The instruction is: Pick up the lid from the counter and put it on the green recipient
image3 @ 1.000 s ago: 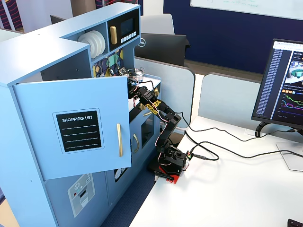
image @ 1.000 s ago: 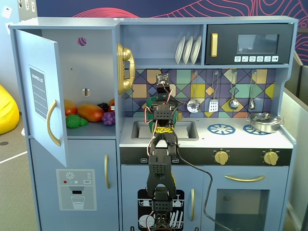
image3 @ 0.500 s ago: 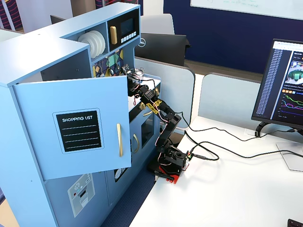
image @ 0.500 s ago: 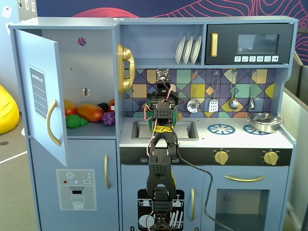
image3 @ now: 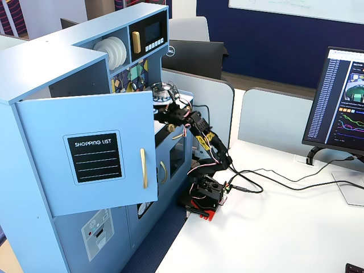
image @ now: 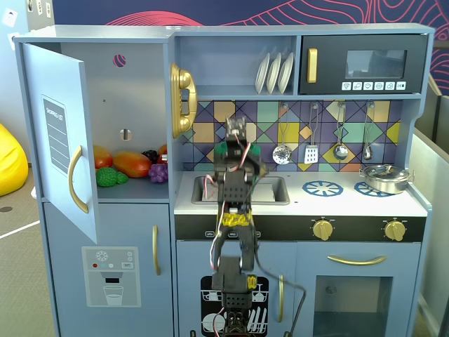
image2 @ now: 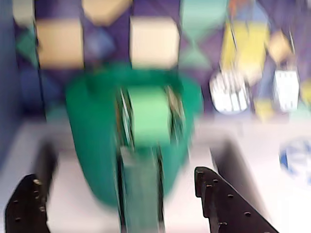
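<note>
Blurred wrist view: end effector (image2: pixel 119 194) spread wide, empty — one dark finger (image2: pixel 26 206) at lower left, the other at lower right. Green recipient (image2: pixel 92 141) just beyond, between them, ribbed handle facing near, in the sink. Lid nowhere discernible.

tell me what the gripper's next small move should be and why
Probably back away a little from the green pot and look along the counter for the lid. In the blurred wrist view the gripper is open and empty, facing the pot's side. No lid shows clearly in any view, so closing here would likely grab only the pot.
</note>
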